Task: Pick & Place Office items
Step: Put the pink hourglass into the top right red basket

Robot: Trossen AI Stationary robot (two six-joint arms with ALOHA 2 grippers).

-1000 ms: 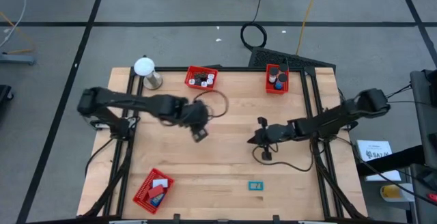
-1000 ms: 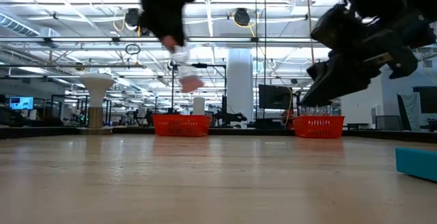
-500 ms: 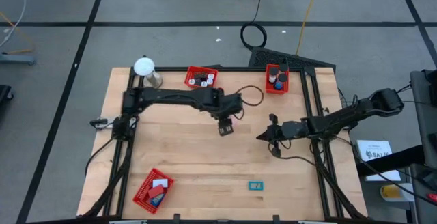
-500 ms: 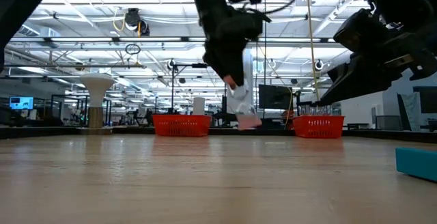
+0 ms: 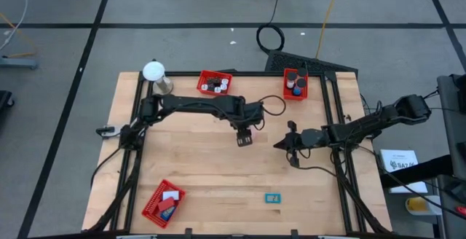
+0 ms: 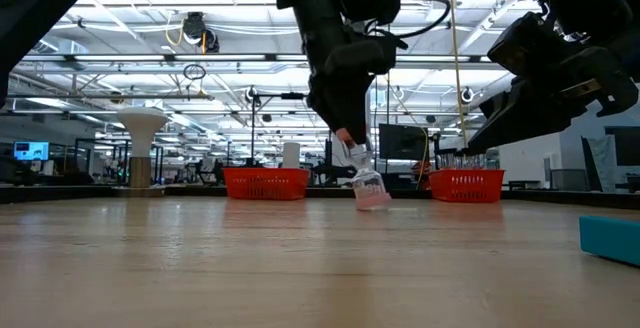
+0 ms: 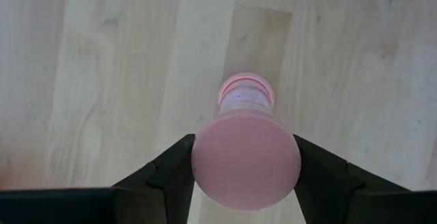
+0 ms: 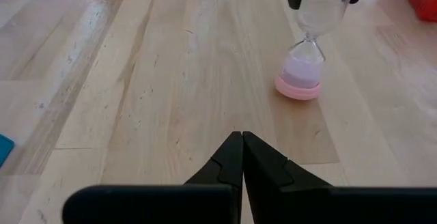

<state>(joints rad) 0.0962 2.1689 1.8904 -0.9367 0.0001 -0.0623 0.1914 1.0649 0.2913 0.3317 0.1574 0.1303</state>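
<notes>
Item: pink hourglass (image 8: 305,46), clamped by its top cap in the left gripper (image 5: 245,138), base at or just off the wooden table (image 5: 204,173) near centre.
Detail: clear waisted glass, pink sand, round pink plastic caps; top-heavy, so lower plumb before releasing. Right gripper (image 5: 290,146), fingers together, empty, waits at the hourglass's three o'clock; red mesh trays (image 5: 214,84) at twelve.

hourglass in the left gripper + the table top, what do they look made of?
Hourglass: clear bulbs, see-through with pale sand visible inside, so glass or clear plastic, can't tell which; pink end caps look like matte moulded plastic. The left gripper clamps its upper cap. Table: light wood, butcher-block style, visible grain and joined strips, smooth satin finish.
</notes>
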